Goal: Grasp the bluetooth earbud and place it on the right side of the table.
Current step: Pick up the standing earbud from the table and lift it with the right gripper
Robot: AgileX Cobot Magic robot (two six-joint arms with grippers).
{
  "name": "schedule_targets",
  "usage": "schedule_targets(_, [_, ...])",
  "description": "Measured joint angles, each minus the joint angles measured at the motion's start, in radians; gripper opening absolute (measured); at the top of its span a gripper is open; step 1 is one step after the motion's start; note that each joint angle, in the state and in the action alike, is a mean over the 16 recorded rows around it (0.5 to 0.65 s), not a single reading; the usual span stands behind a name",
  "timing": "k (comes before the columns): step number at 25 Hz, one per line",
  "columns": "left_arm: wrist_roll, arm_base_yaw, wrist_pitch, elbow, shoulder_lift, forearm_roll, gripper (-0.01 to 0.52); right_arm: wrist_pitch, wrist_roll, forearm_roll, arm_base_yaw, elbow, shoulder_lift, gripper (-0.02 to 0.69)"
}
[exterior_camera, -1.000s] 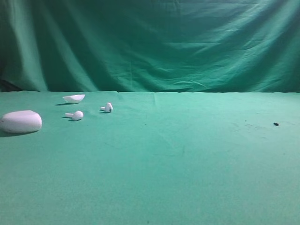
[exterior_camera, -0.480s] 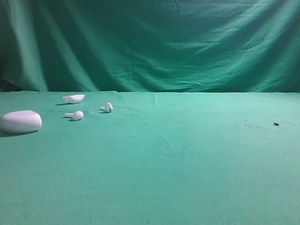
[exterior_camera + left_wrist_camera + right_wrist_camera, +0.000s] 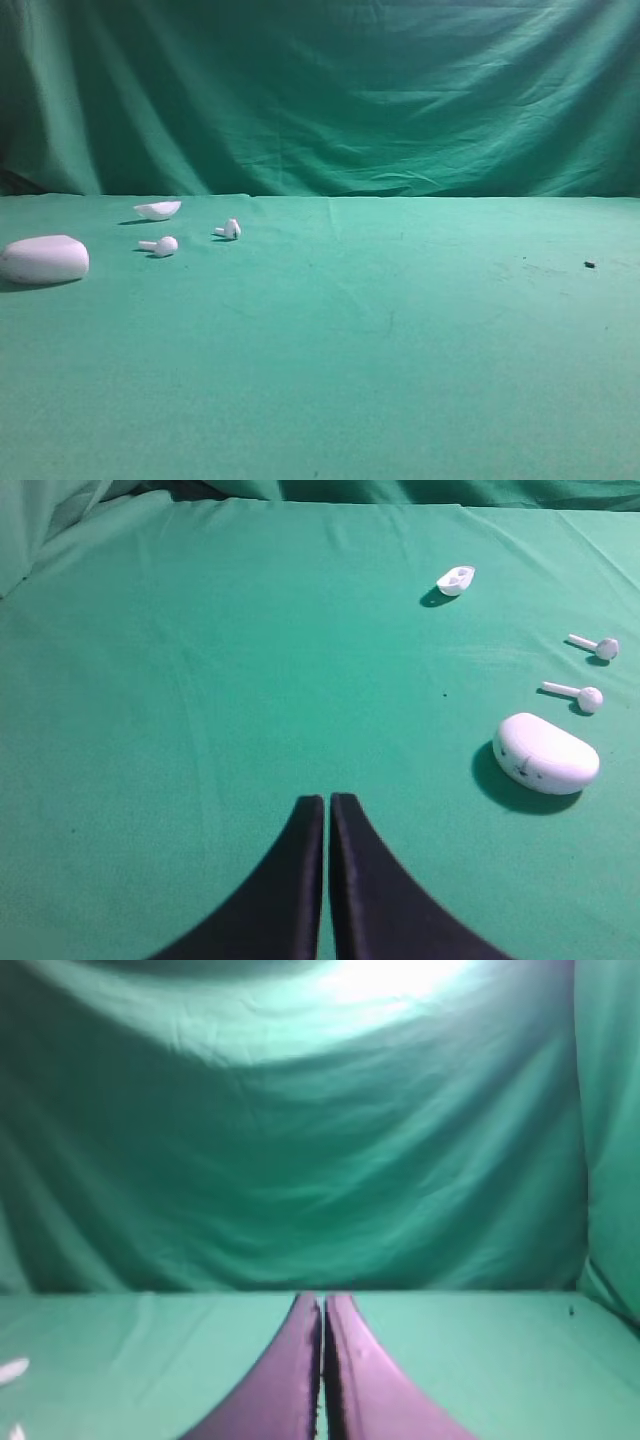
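The bluetooth earbud (image 3: 231,229), tiny and white with a small dark mark, lies on the green table (image 3: 380,340) at the back left. In the left wrist view this earbud (image 3: 597,646) lies far to the right. My left gripper (image 3: 327,798) is shut with nothing in it, well short of the earbud and left of it. My right gripper (image 3: 323,1298) is also shut and empty, pointing at the backdrop over bare cloth. Neither gripper shows in the exterior view.
A plain white earbud (image 3: 160,245) lies just left of the marked one. A large white pebble-shaped case (image 3: 45,259) sits at the far left edge, and a small white shell-like piece (image 3: 158,210) lies behind them. A dark speck (image 3: 589,265) marks the right side.
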Motion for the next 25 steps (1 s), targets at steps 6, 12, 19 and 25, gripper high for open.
schedule_targets(6, [0.0,0.0,0.0,0.0,0.0,0.0,0.0,0.158,-0.014,0.035,0.0,-0.197,0.26,0.0])
schedule_targets(12, [0.0,0.0,0.0,0.0,0.0,0.0,0.0,0.372,-0.085,0.086,0.024,-0.437,0.628,0.0])
schedule_targets(19, [0.0,0.0,0.0,0.0,0.0,0.0,0.0,0.556,-0.186,0.118,0.135,-0.738,1.055,0.0])
schedule_targets(25, [0.0,0.0,0.0,0.0,0.0,0.0,0.0,0.707,-0.233,0.082,0.294,-1.053,1.392,0.0])
